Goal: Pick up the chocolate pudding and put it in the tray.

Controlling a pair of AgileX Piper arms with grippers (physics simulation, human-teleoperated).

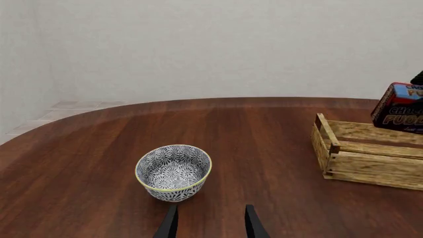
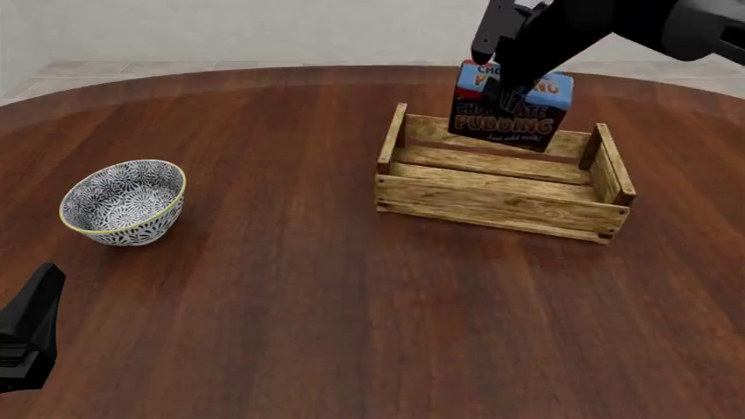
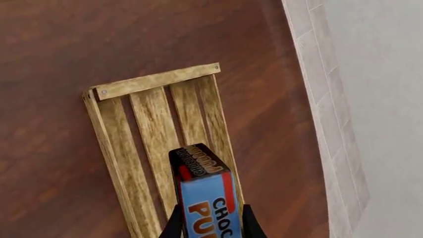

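Step in hand: the carry-and-place. right claw [image 2: 509, 87] is clamped on the chocolate pudding [image 2: 512, 109], fingers on either side of the carton, holding it in the air above the tray [image 2: 495, 202], over the tray's far side. Right wrist view looks down past the carton onto the slatted floor, so it looks lined up inside the walls, not over the rim. Carton hangs upright, tipped a little, front lettering facing the camera

Next move, my read: lower straight down until the carton base meets the slats, then release and lift clear. Watch the far wall, the carton sits close to it

left claw [image 1: 210, 223] is idle, jaws apart with nothing between them, low over the counter [image 2: 291, 297] at the near left, pointing at the patterned bowl [image 2: 124, 202]. Bowl is well apart from the tray and plays no part

Surface: dark reddish wood counter with a curved far edge, glossy grain. Room: plain pale wall, light tiled floor beyond the edge
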